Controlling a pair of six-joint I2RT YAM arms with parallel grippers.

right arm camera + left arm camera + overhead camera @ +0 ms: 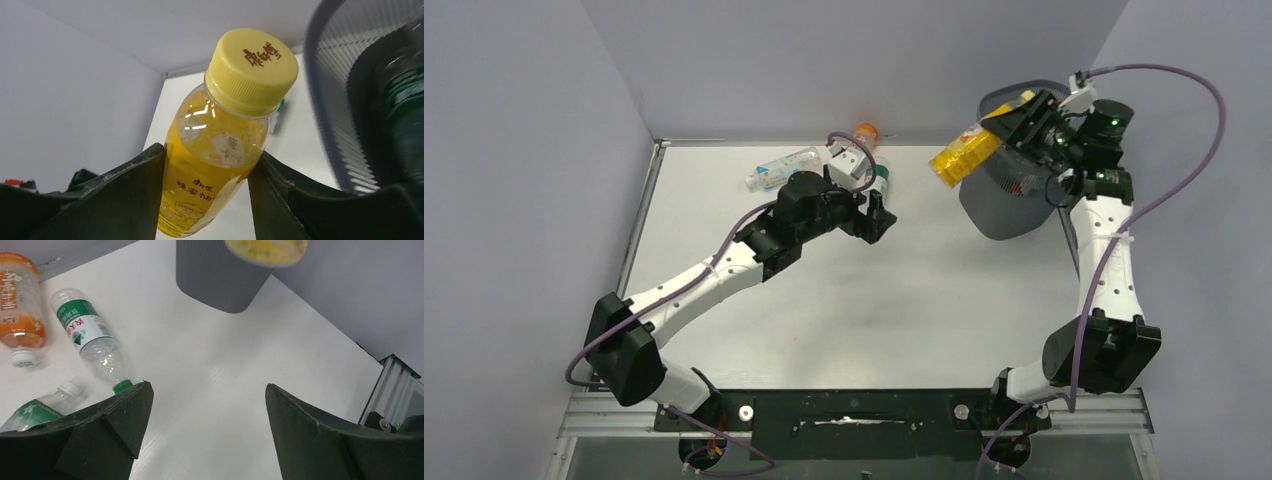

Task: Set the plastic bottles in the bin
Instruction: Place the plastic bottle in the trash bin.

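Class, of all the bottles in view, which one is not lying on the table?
The yellow bottle: the right gripper holds it up by the bin, while the orange bottle and the clear bottles lie on the table.

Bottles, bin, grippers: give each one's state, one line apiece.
right gripper, shut on the yellow bottle
left gripper, open, empty
yellow bottle, capped, held in the air
bin, upright
orange bottle, capped, lying on its side
green-capped bottle, lying on its side
white-capped bottle, lying on its side
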